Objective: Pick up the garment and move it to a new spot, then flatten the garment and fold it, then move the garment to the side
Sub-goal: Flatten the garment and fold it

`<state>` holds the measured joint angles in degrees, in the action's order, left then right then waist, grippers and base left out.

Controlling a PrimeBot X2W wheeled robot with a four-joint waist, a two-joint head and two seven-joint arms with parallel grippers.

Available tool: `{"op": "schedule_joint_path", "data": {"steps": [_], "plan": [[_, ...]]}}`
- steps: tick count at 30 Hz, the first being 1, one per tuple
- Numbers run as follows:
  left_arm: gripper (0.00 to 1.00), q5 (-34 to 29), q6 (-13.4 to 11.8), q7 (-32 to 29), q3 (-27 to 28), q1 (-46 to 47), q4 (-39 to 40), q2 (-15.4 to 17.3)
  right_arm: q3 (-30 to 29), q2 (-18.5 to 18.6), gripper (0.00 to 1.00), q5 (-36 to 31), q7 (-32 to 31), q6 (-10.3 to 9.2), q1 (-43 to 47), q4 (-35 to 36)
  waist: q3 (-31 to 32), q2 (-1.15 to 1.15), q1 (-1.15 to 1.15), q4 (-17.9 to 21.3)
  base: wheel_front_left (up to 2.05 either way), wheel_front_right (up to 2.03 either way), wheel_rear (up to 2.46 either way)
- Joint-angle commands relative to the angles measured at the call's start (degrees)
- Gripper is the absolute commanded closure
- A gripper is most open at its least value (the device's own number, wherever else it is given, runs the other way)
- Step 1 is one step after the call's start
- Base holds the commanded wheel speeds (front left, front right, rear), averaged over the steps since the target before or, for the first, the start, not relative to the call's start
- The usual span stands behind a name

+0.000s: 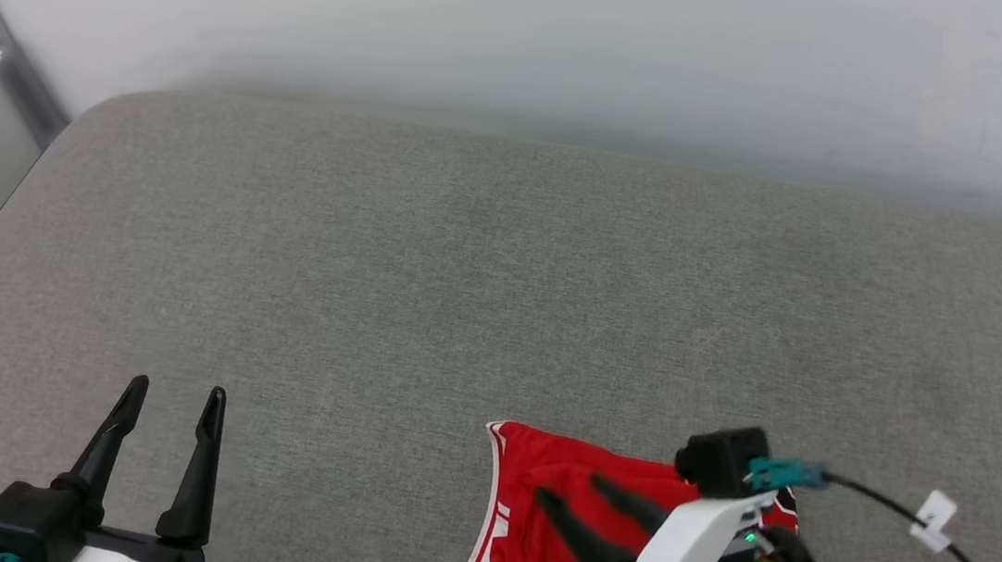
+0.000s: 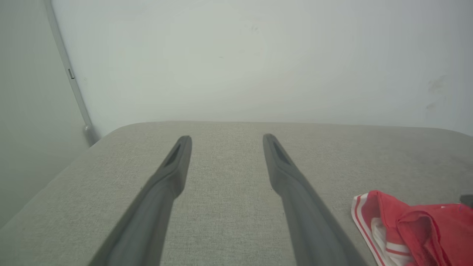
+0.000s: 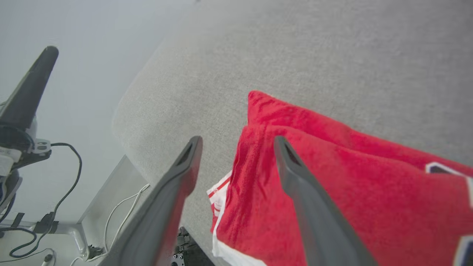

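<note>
**Hovering open over a red shirt at the desk's near edge**

The right claw (image 1: pixel 568 485) is hanging with its two dark fingers spread wide and nothing between them. It is poised over the left part of the shirt (image 1: pixel 529 545). From the wrist camera, one finger is lying over red cloth (image 3: pixel 351 166) and the other over bare grey fabric just beside the shirt's edge. I cannot tell whether either tip is actually touching. The left claw (image 1: pixel 178 389) is also standing wide open and empty, well apart from the shirt, pointing across the bare middle of the cloth-covered desk (image 1: pixel 465 268).

The shirt is lying bunched in a few loose layers at the near edge of the desk, on the robot's right side. Its striped trim is showing along the left edge, and a scrap of dark lettering is peeking out on the far right in the right wrist view.

It is looking soft, light and limp, so I would expect it to sag and slide out of shape rather than hold any form when lifted. The layers are sitting thick enough to pinch. A grip on the top layer alone would probably peel it open. The firmer bet seems to be the trimmed hem (image 2: pixel 364 218) or a raised ridge, taken through all the layers. With the shirt this close to the edge, a careless tug could be dragging it off the desk.
</note>
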<state>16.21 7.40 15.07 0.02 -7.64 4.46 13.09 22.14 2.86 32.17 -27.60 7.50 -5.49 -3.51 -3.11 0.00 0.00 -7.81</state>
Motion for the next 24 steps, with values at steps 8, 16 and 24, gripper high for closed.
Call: {"op": "schedule_joint_path", "data": {"steps": [8, 16, 24], "plan": [[0.0, 0.0, 0.1, 0.1, -0.5, 1.2, 0.6, 0.0, -9.8, 6.5, 0.0, -20.5, 8.2, -0.02, -7.6, 3.4, -0.1, 0.0, 0.0, 2.4, 0.0, 0.0, 0.0], [0.0, 1.0, 0.1, 0.1, -1.0, 2.0, 2.1, -1.0, -19.4, 10.4, 0.0, -28.4, 18.4, -0.02, -6.2, 4.9, -1.1, 0.0, 0.0, 3.7, 0.0, 0.0, 0.0], [0.0, 1.3, 0.1, 0.1, -0.7, 2.3, 3.3, -1.4, -24.5, 8.5, 0.0, -29.3, 27.1, -0.02, -0.3, 8.2, -1.6, 0.0, 0.0, 3.9, 0.0, 0.0, 0.0]]}}
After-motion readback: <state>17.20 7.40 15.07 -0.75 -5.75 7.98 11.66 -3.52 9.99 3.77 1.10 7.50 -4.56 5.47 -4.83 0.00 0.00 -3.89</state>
